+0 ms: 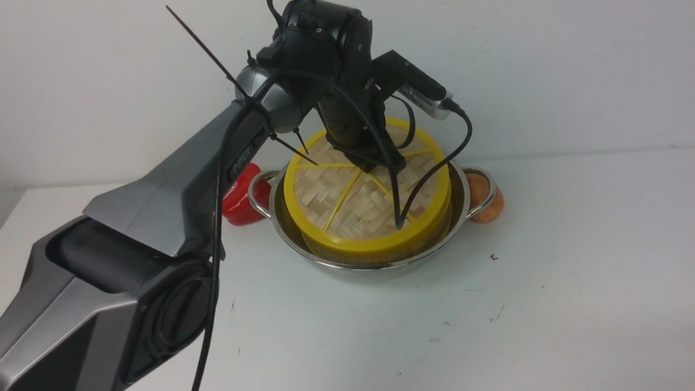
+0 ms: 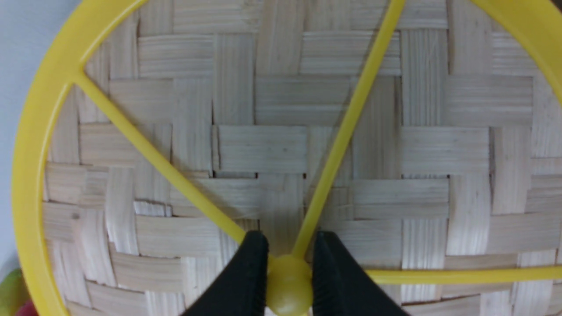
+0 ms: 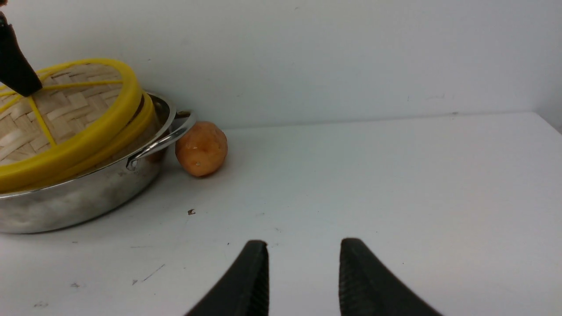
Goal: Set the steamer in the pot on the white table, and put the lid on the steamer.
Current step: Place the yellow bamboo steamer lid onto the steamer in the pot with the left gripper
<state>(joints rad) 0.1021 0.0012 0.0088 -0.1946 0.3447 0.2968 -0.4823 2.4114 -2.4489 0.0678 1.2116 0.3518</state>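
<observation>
When viewed from the left wrist, shows the left gripper (image 2: 289, 239) pinched tight on the yellow central knob (image 2: 289, 287) of the lid (image 2: 281, 145), with one black finger (image 2: 252, 272) pressed against each side. Reaches in over the pot (image 1: 347, 271) from the left in the front view. Holds the lid tilted atop the steamer (image 1: 374, 258), with a dark gap between the two yellow rims on the side toward the pot's right handle. Places the steamer inside the pot, and the pot on the white table (image 1: 543, 271), near the back wall. Puts a red pepper (image 1: 241, 203) just beside the pot's left handle and an orange-brown round object (image 3: 201, 149) right by the other handle; cannot tell whether touching. Shows the right gripper (image 3: 303, 250) spread, nothing between its fingers, low over the white table, well apart from the pot.
</observation>
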